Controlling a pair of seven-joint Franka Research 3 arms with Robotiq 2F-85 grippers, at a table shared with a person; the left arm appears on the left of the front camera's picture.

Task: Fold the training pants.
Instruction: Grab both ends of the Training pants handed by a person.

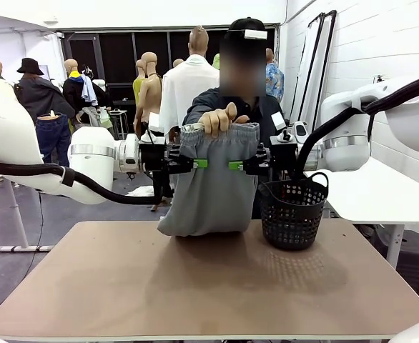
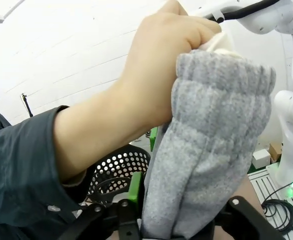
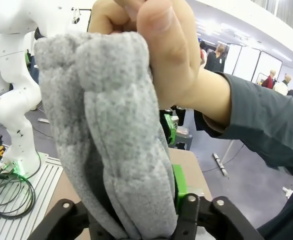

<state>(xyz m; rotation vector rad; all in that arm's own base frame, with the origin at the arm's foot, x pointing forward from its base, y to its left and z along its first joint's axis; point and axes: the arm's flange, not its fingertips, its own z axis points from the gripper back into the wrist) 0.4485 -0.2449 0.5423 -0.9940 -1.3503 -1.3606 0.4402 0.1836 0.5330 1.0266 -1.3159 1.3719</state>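
Note:
The light grey training pants (image 1: 211, 186) hang upright over the far middle of the table, bunched narrow, with their lower end just above the tabletop. A person's hand holds the gathered waistband from above. My left gripper (image 1: 199, 163) pinches the left side of the fabric just below the waistband, and my right gripper (image 1: 236, 166) pinches the right side at the same height. In the left wrist view the grey cloth (image 2: 211, 140) runs down between my left gripper (image 2: 181, 212) fingers. The right wrist view shows the cloth (image 3: 116, 140) pressed between my right gripper (image 3: 126, 207) fingers.
A black mesh basket (image 1: 293, 214) stands on the table's (image 1: 195, 286) far right, just beside the pants and under my right arm. The person stands behind the far edge. A white table sits off to the right.

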